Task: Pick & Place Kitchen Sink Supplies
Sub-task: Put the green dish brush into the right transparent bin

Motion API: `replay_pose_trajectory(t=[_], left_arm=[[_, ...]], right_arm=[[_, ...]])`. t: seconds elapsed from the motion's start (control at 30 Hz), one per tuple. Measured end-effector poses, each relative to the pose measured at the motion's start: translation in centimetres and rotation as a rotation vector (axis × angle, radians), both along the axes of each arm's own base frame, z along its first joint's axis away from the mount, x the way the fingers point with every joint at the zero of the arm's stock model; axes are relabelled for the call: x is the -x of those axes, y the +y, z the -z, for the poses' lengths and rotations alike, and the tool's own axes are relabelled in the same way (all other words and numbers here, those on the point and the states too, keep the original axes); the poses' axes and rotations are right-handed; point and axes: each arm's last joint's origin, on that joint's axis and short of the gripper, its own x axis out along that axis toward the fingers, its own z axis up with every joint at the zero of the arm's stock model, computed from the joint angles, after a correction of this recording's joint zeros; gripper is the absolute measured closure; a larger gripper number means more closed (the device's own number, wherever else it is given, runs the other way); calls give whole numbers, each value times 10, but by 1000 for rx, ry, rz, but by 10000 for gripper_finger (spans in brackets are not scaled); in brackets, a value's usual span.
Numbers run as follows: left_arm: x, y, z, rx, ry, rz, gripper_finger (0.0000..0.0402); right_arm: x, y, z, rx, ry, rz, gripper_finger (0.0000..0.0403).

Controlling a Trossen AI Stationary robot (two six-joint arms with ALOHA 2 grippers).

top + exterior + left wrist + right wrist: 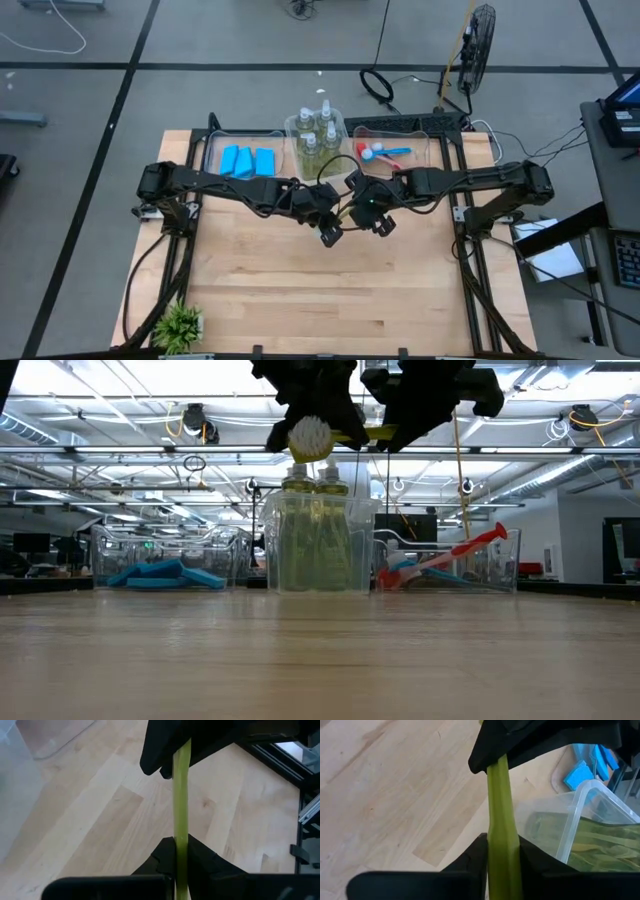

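Observation:
A slim yellow-green brush (368, 432) with a white bristle head (310, 435) is held level, high above the table, between both grippers. My left gripper (179, 854) is shut on it near the head end, and my right gripper (502, 849) is part open around its handle farther along. In the high view the two grippers meet over the table's middle (345, 212), just in front of the bins. Blue sponges (247, 160) lie in the left bin, pump bottles (318, 135) stand in the middle bin, and red and blue brushes (385, 152) lie in the right bin. My left gripper pinches the brush handle (181, 832) between its two fingers, close to the bristle head as the low view shows. The fingers lie across the handle. The brush is lifted clear and lies about level. My right gripper has the handle (501, 827) between its two fingers, a short way along from the left gripper (510, 745). Its fingers also lie across the handle. The brush hangs clear of the table between both grippers.
Three clear bins (425, 140) stand in a row along the table's far edge. A small green plant (180, 325) sits at the near left corner. Bare wood (330, 290) spreads in front of the grippers. A fan and cables are on the floor beyond the table.

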Motion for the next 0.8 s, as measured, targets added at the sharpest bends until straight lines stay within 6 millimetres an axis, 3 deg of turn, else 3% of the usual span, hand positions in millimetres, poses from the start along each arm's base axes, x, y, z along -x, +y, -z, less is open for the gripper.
replay_pose_trajectory(t=[0.57, 0.8], left_arm=[[-1, 1, 2, -36, 4, 8, 383], [-2, 1, 1, -41, -14, 12, 351]], right_arm=[[-3, 0, 5, -2, 21, 5, 372], [-3, -1, 5, -4, 23, 18, 393]])
